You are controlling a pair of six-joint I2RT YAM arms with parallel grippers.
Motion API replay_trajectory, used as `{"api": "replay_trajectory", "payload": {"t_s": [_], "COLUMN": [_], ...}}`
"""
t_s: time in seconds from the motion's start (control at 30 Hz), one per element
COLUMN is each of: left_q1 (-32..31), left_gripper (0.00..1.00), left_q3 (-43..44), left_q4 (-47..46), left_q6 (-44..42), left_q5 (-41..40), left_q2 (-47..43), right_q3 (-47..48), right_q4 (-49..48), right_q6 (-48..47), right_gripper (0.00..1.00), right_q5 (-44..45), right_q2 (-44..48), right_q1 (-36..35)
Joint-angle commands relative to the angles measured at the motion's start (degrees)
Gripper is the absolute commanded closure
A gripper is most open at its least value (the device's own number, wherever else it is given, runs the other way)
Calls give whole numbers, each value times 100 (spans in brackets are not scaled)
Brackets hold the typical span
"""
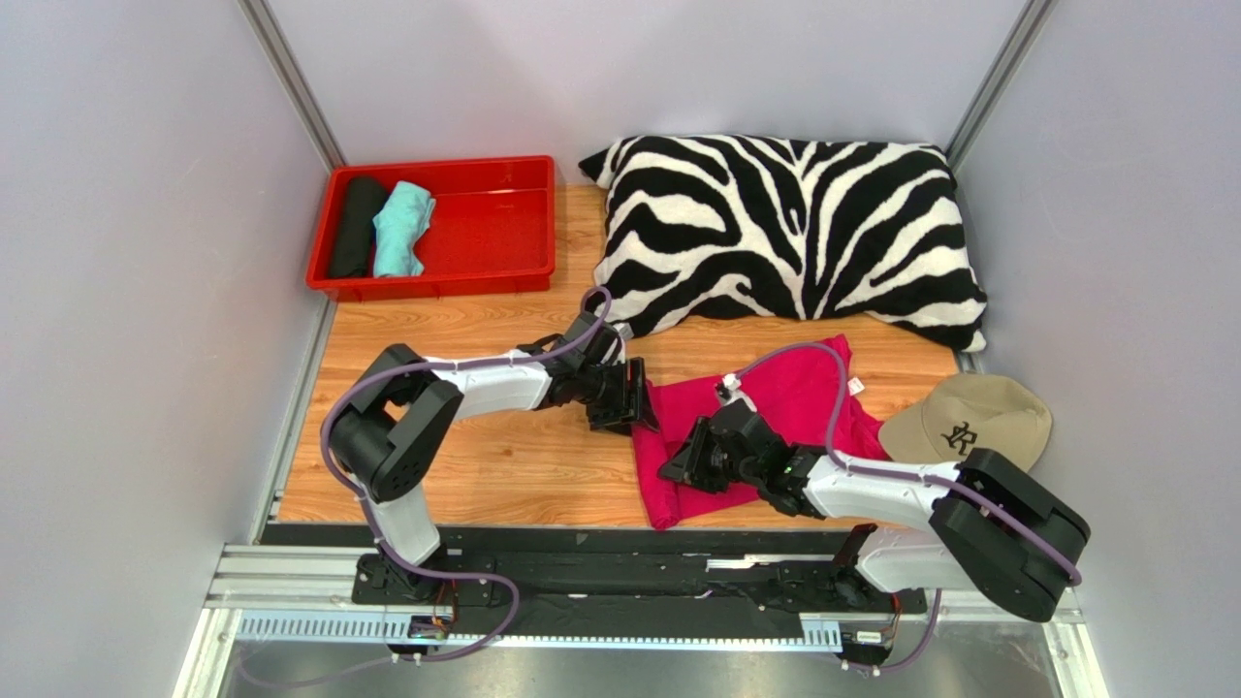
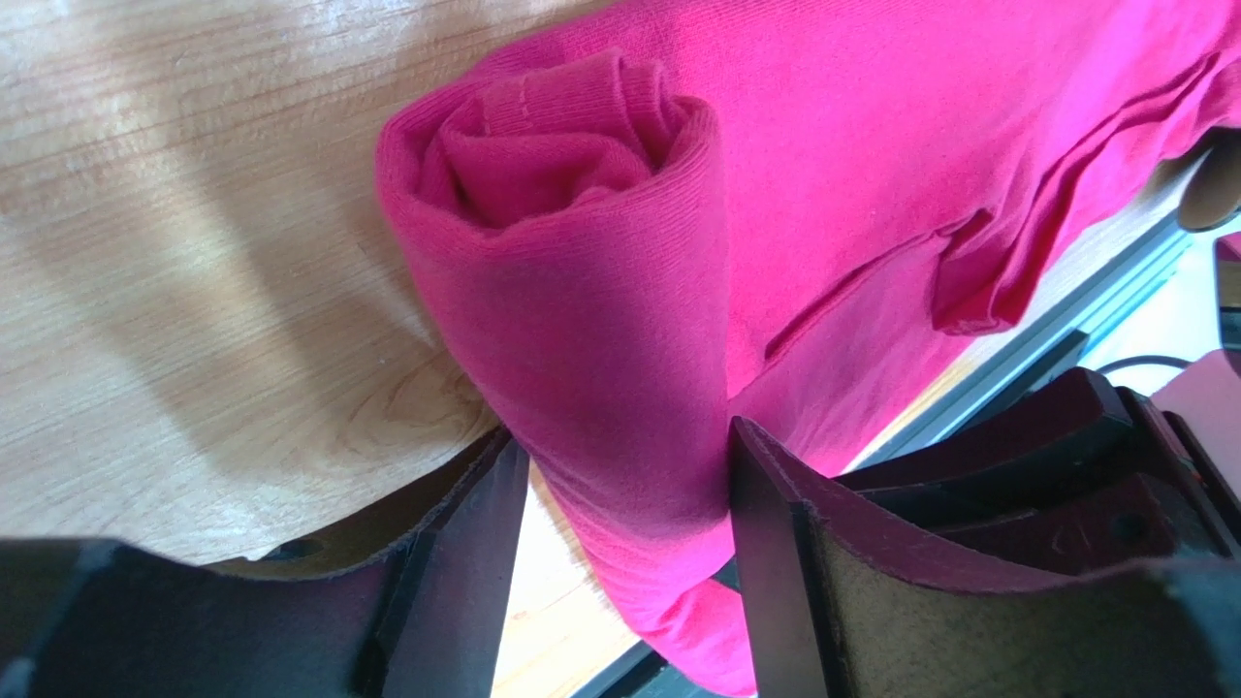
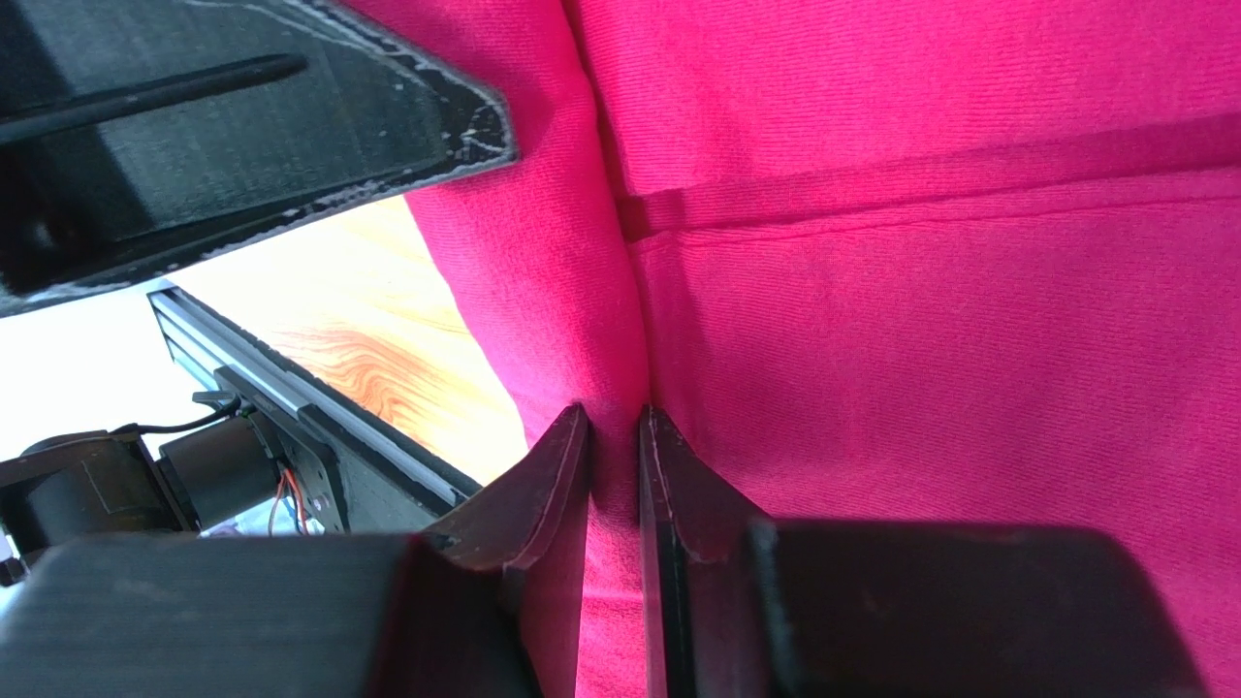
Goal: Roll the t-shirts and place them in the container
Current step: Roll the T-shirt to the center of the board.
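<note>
A black cloth roll [image 1: 354, 226] and a mint-green cloth roll [image 1: 401, 229] sit finished in the red plastic tray [image 1: 495, 218] left of the zebra-striped pillow [image 1: 787, 218]. In front of the pillow, the hot-pink cotton t-shirt [image 1: 794, 400] looks only partly rolled. The left claw [image 2: 627, 466] clasps its rolled end, and the right claw [image 3: 615, 436], nearly closed, pinches a fold.

Bright, even light; soft shadows streak the table [image 2: 190, 291] left of the pink t-shirt [image 2: 612, 335], white glare beyond it.
</note>
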State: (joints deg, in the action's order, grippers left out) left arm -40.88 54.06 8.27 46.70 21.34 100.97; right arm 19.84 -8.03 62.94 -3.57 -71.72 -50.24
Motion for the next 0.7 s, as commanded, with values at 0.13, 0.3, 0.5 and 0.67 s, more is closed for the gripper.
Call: {"api": "replay_trajectory", "payload": {"t_s": [0.13,0.3,0.5,0.67], "left_q1": [72,107,89,10], "left_gripper": [36,35,49,81], "left_q3": [-414,-625,-581,-28], "left_q4": [-194,-599,-757,319], "left_q6": [-20,41,234,305], "left_q5": [-183,-87,-201,-499], "left_q2": [-280,-157,177,371], "right_q3": [-15,-41,3,213], "right_q4": [-172,-172,-102,484], "right_q6": [-80,-80,-141,-431], "right_gripper": [82,82,81,62], "right_q5": [-100,-100,-65,93], "right_q2": [-114,-96,-35,245], "right_q1": [32,32,32,5]}}
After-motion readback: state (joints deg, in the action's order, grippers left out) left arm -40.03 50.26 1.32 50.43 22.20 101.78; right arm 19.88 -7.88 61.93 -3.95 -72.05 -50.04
